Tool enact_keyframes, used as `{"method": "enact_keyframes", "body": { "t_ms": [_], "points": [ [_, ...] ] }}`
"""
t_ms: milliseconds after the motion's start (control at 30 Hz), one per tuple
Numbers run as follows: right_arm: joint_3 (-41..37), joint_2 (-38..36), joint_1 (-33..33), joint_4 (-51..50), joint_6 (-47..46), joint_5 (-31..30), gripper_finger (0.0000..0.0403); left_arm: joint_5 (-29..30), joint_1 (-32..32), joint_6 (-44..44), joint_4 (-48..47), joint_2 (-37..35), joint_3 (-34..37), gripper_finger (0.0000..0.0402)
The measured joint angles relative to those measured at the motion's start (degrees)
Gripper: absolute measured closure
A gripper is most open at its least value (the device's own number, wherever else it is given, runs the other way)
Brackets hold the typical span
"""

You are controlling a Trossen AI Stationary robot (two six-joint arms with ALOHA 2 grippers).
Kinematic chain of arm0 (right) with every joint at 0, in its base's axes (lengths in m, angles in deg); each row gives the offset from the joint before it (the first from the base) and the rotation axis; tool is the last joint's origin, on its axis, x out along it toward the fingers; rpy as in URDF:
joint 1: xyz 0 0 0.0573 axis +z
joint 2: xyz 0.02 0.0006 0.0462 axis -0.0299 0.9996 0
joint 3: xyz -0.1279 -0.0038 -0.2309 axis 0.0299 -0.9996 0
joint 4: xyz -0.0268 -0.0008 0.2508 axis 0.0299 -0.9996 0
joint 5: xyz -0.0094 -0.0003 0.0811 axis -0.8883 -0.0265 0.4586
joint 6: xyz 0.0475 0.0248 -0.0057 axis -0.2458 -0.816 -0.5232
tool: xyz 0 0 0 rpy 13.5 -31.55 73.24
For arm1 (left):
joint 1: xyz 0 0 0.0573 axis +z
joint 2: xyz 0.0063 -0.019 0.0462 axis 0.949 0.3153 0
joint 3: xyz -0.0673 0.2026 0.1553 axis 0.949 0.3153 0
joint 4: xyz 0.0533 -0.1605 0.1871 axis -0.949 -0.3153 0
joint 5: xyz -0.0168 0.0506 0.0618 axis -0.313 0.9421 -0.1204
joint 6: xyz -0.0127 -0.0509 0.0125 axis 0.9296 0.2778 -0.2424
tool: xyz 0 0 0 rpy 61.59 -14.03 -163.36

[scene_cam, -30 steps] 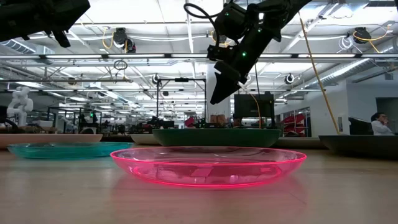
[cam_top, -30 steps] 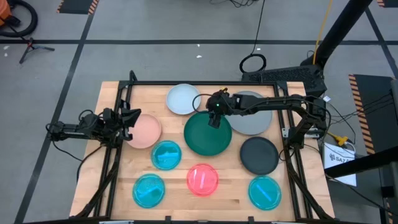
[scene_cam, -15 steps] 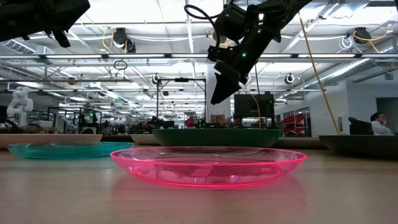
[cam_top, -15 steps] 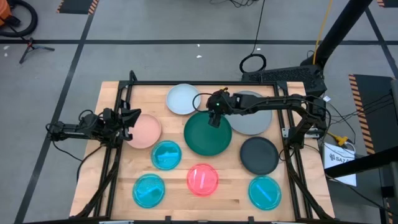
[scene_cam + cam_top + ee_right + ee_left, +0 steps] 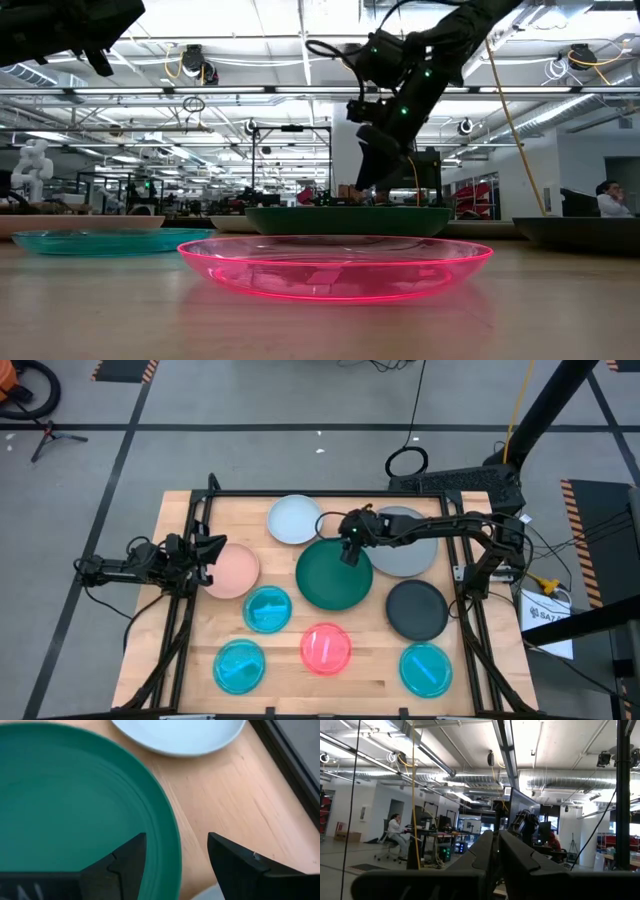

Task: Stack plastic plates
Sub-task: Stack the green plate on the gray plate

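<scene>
**A:** Over table centre: right gripper [image 5: 349, 550] sits low, fingers spread, straddling the rim of the large dark green plate [image 5: 333, 573]. Smooth, opaque, round.

**B:** Left gripper [image 5: 205, 548]?

**A:** Parked at the left table edge by the matte peach-pink plate [image 5: 231, 571], fingers closed together.

**B:** Others?

**A:** All separate on the wood-grain table [image 5: 380, 657]: pale blue-white plate [image 5: 293, 519], grey plate [image 5: 407, 545], black plate [image 5: 417, 610], glossy translucent red-pink plate [image 5: 335, 266], three cyan plates [image 5: 268, 609].
</scene>
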Motion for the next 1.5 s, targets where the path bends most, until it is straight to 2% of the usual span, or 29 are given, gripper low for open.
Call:
{"method": "enact_keyframes", "body": {
  "t_ms": [533, 1067, 1500],
  "points": [
    [-7.95, 0.00, -0.44, 6.89, -1.92, -0.13, 0.0200, 0.00, 0.00, -0.04, 0.02, 0.00, 0.00, 0.0366],
    [-8.28, 0.17, -0.44, 6.84, -2.79, 0.21, 0.0200, 1.07, 0.00, 0.00, 0.00, 0.00, 0.00, 0.0366],
    [-8.17, 6.43, 0.08, 12.48, -2.79, 1.70, 0.0200, 1.09, 0.00, -0.04, -0.02, -0.02, 0.00, 0.0366]
  ]
}}
